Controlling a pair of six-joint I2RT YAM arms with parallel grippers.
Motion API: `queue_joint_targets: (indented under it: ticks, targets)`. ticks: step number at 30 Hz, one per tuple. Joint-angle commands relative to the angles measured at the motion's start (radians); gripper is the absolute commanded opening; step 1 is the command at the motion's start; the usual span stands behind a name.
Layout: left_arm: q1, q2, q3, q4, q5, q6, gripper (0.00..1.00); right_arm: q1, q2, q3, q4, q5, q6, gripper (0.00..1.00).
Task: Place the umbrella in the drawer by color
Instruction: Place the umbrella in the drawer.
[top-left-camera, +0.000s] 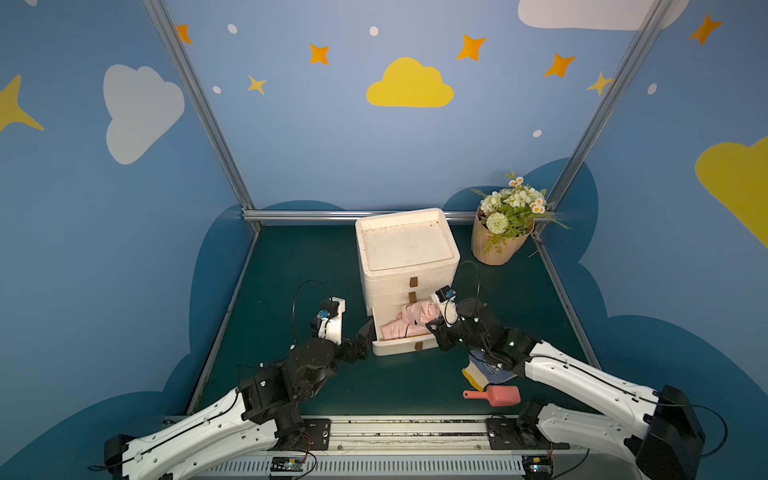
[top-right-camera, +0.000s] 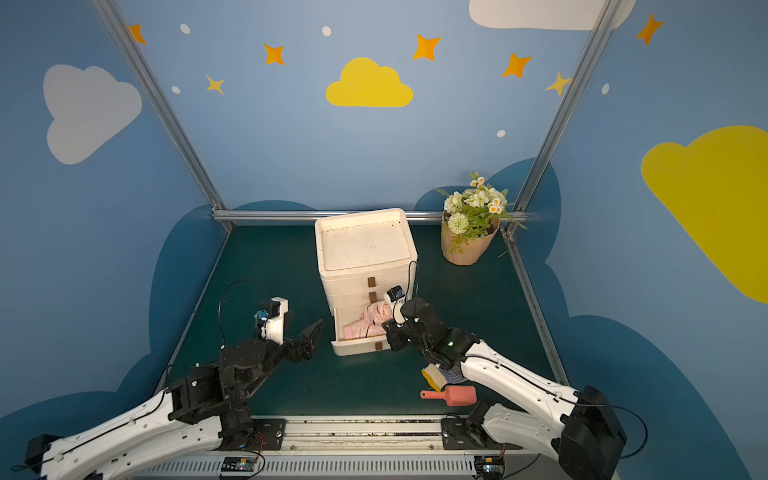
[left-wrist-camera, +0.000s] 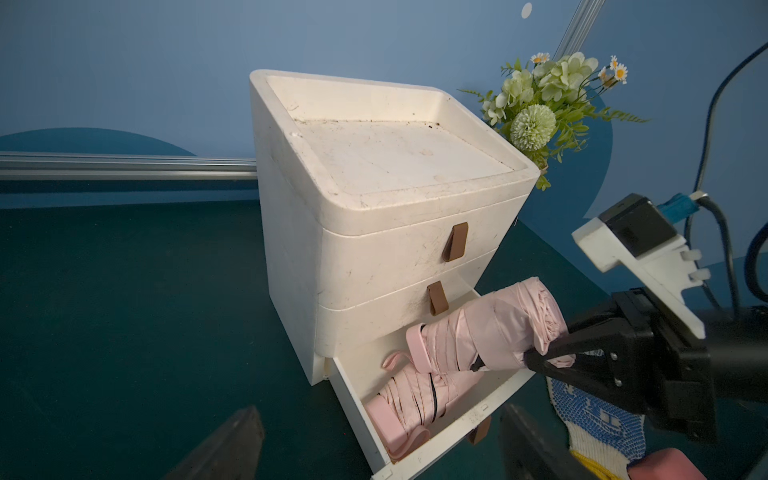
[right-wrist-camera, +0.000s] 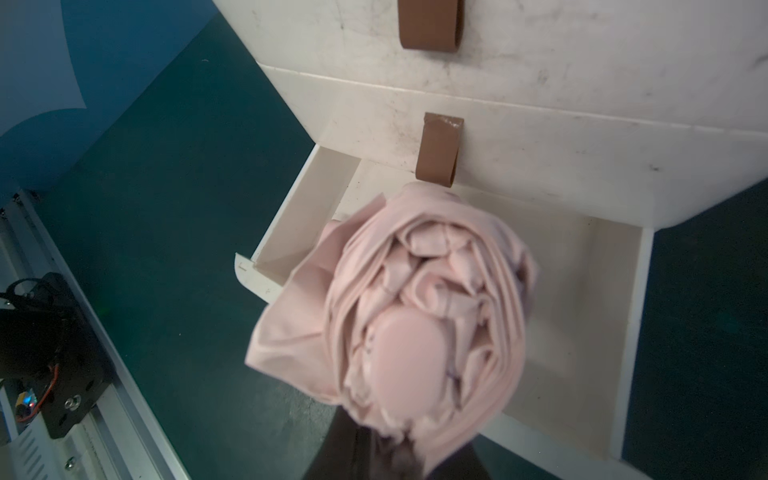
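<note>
Left end effector (top-right-camera: 309, 341): jaws wide, empty, just left of the drawer.
Bottom drawer (left-wrist-camera: 455, 431): open, with one pink umbrella (left-wrist-camera: 415, 401) lying inside (so the colour matches).
Held umbrella (left-wrist-camera: 490, 328): pink, tilted above the drawer's right part.
Right end effector (left-wrist-camera: 544, 361): clamped on its end. It should lower until the umbrella rests inside, then release clear of the front wall.

Bottom drawer (left-wrist-camera: 453, 436): open; one folded pink umbrella (left-wrist-camera: 409, 401) lying inside, bare floor beside it. Second umbrella (left-wrist-camera: 498, 324) hangs over the opening. Mat (top-left-camera: 299, 257) beside cabinet (top-left-camera: 405, 245): free.
</note>
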Motion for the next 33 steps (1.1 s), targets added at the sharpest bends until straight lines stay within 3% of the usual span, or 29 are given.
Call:
queue_joint_targets:
  ticks: [1, 12, 20, 23, 25, 29, 33]
  targets:
    - [0.008, -0.009, -0.011, 0.033, 0.006, -0.01, 0.94, -0.007, 0.044, 0.003, 0.174, 0.004, 0.062, 0.0]
    - [0.025, -0.017, -0.049, 0.053, 0.012, -0.019, 0.94, -0.017, 0.238, 0.018, 0.221, -0.103, 0.232, 0.0]
    - [0.045, -0.039, -0.066, 0.042, 0.022, -0.034, 0.94, -0.099, 0.283, 0.034, 0.116, -0.197, 0.281, 0.01]
    - [0.054, -0.053, -0.074, 0.039, 0.024, -0.041, 0.95, -0.152, 0.272, 0.048, 0.031, -0.204, 0.261, 0.33]
    - [0.059, -0.06, -0.076, 0.037, 0.027, -0.044, 0.94, -0.185, 0.256, 0.054, -0.01, -0.205, 0.23, 0.43]
    - [0.069, -0.064, -0.074, 0.031, 0.035, -0.049, 0.95, -0.228, 0.219, 0.092, -0.106, -0.158, 0.143, 0.51]
    - [0.075, -0.061, -0.072, 0.031, 0.04, -0.054, 0.95, -0.23, 0.205, 0.157, -0.211, -0.103, 0.017, 0.51]
